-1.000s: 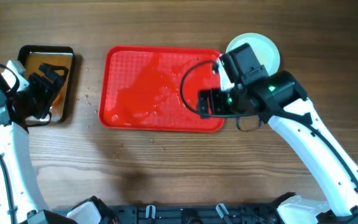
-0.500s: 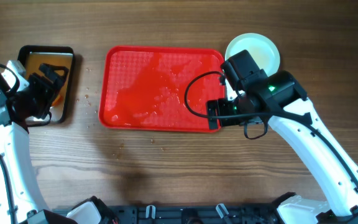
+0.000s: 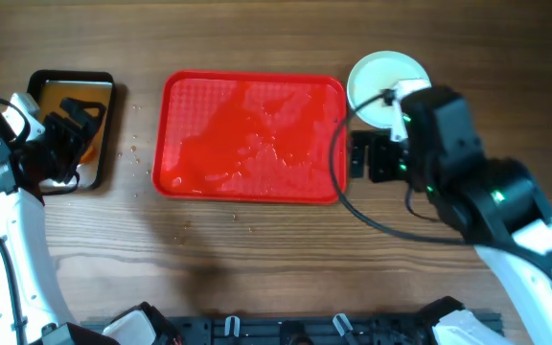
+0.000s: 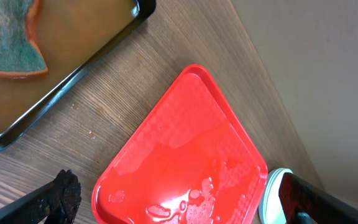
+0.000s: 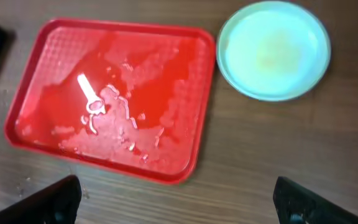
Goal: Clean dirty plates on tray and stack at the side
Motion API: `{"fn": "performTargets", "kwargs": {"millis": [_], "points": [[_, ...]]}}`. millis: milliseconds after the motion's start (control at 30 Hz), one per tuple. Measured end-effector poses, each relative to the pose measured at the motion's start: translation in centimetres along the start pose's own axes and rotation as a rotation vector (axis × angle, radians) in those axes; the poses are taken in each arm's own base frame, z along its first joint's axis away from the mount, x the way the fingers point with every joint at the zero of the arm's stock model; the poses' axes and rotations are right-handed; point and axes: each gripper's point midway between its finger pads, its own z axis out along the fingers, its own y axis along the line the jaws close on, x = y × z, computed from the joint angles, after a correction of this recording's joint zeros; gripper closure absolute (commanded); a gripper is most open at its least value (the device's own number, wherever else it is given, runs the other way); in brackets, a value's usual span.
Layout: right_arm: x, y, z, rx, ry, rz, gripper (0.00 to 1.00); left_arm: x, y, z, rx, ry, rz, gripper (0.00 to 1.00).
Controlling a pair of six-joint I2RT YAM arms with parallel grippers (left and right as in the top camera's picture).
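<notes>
plates (image 5: 272, 50): stacked on bench beside red tray (image 3: 247, 125), far right corner | tray: wet, bare | handling: likely stiff, light, slick, chippable; pinch at rim | right end effector (image 5: 176, 193): released, empty | left end effector (image 3: 68, 139): released, above black tray (image 4: 104, 46)

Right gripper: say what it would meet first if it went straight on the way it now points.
Likely the bare wooden table beside the large red rectangular plastic tray; the right gripper aims down there. Depth is unclear, so the tray's rim is possible.
</notes>
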Motion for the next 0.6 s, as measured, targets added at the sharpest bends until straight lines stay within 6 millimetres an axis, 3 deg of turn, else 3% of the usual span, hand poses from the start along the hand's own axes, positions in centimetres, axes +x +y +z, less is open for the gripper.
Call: {"fn": "performTargets", "kwargs": {"millis": [100,133,233,367,600], "points": [[1.2,-2.0,0.8,-0.029,-0.092,0.045,0.00,0.0,0.0,0.0,0.003,0.002,0.000,0.00],[2.9,-3.1,1.6,-0.045,-0.120,0.055,0.00,0.0,-0.1,0.0,0.003,0.002,0.000,0.00],[4.4,-4.2,2.9,-0.100,-0.270,0.054,0.00,0.1,-0.1,0.0,0.007,0.005,-0.001,0.00],[8.3,-4.7,4.3,-0.171,-0.439,0.030,0.00,0.1,-0.1,0.0,0.006,0.004,0.000,0.00],[8.3,-5.1,1.9,-0.189,-0.661,0.000,0.00,0.1,-0.1,0.0,0.007,0.003,0.000,0.00]]}}
